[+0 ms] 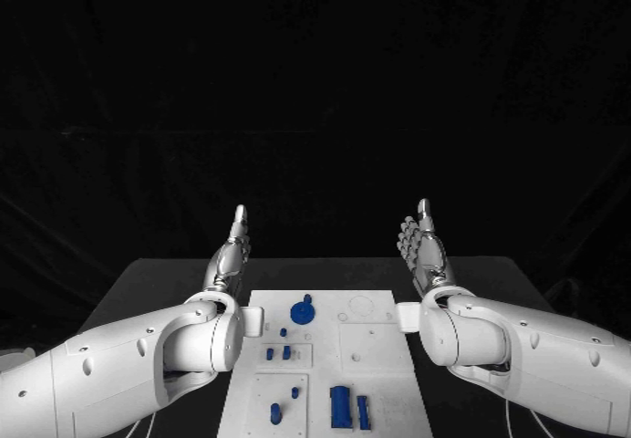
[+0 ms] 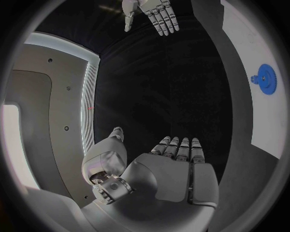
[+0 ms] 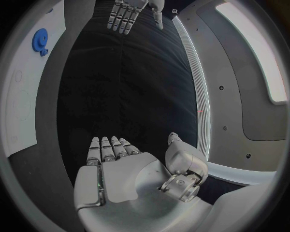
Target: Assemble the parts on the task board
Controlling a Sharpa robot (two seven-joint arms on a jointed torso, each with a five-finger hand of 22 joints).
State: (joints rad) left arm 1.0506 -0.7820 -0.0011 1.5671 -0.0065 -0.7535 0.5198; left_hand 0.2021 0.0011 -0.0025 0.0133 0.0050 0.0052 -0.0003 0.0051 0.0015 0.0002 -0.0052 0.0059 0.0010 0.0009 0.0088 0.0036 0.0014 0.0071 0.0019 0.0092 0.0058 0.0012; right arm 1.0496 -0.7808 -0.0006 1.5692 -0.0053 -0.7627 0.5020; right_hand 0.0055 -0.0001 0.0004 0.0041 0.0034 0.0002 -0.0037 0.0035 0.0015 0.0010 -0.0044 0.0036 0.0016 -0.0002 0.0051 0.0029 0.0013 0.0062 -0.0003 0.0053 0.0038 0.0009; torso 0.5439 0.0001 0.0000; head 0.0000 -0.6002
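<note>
The white task board [image 1: 372, 365] lies in the middle of the black table. On it sit a blue gear [image 1: 303, 313], small blue pegs [image 1: 277, 352] and two longer blue blocks [image 1: 347, 405] near the front. My left hand [image 1: 229, 257] is raised above the board's far left corner, fingers straight and apart, holding nothing. My right hand [image 1: 423, 249] is raised above the far right corner, likewise flat and empty. The left wrist view shows my left hand [image 2: 172, 166], the blue gear [image 2: 265, 79] and my right hand [image 2: 151, 14]. The right wrist view shows my right hand [image 3: 121, 164], the gear [image 3: 40, 38] and my left hand [image 3: 130, 12].
The black table [image 1: 158, 292] extends on both sides of the board. Both white forearms flank the board's long edges. Behind the table everything is dark.
</note>
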